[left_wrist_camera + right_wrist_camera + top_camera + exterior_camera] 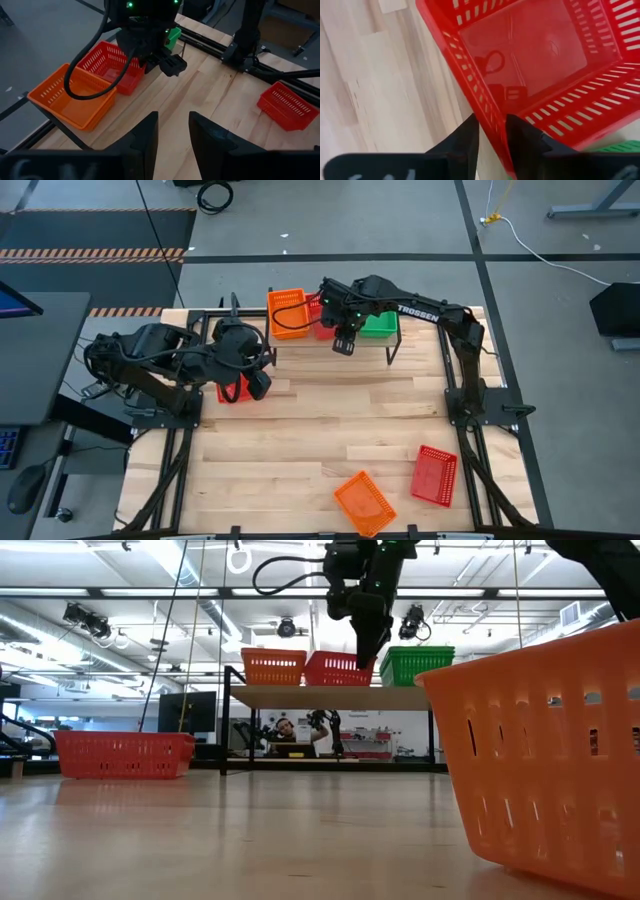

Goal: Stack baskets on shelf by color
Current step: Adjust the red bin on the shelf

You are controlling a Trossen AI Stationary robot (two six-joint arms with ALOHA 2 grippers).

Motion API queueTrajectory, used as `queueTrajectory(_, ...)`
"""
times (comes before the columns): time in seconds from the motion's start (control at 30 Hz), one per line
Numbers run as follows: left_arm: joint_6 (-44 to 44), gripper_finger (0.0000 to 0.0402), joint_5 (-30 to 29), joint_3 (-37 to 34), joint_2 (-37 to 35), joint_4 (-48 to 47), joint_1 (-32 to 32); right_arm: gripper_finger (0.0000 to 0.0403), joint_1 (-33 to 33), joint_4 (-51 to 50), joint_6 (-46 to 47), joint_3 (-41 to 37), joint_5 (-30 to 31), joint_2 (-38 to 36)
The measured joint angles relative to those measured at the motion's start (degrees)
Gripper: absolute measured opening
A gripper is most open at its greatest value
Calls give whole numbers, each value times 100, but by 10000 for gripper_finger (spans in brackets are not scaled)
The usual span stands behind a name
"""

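Note:
The shelf (330, 696) stands at the table's far edge. On its board sit an orange basket (285, 313), a red basket (335, 668) and a green basket (380, 326), side by side. My right gripper (366, 652) points down at the red basket's end nearest the green one and is shut on its wall. My left gripper (258, 383) hovers open at the table's left, above another red basket (125, 753) that rests on the tabletop. An orange basket (363, 502) and a red basket (434, 475) lie near the table's near edge. My right gripper (492, 137) has the red basket's side wall (487, 117) between its two fingers, one finger inside the basket and one outside. It comes from above, pointing down, near the corner beside the green basket (620, 147). The basket stands upright with its bottom on the shelf board.
The middle of the plank table (330, 415) is bare wood. Black frame rails run along the table's sides (470, 410). In the low view the near orange basket (540, 755) fills the right side. A person shows in the room beyond the shelf (288, 732).

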Motion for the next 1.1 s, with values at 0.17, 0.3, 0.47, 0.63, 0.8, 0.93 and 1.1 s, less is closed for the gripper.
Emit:
queueTrajectory(0.17,0,117,1,0,-2,2,1,85,60,-3,14,0,-1,0)
queueTrajectory(0.3,0,117,0,0,-2,2,2,74,98,-7,15,0,0,0)
queueTrajectory(0.47,0,117,0,0,-2,2,0,60,102,-3,233,0,1,0)
queueTrajectory(0.63,0,117,0,0,-2,2,0,49,58,27,311,0,0,0)
queueTrajectory(0.8,2,117,0,0,-4,2,-11,46,56,39,145,0,0,-2)
queueTrajectory(0.93,2,117,0,0,-4,0,-11,46,55,-62,-188,0,1,-5)
queueTrajectory(1.1,2,117,2,0,-4,0,-11,43,56,-263,-401,0,1,-7)
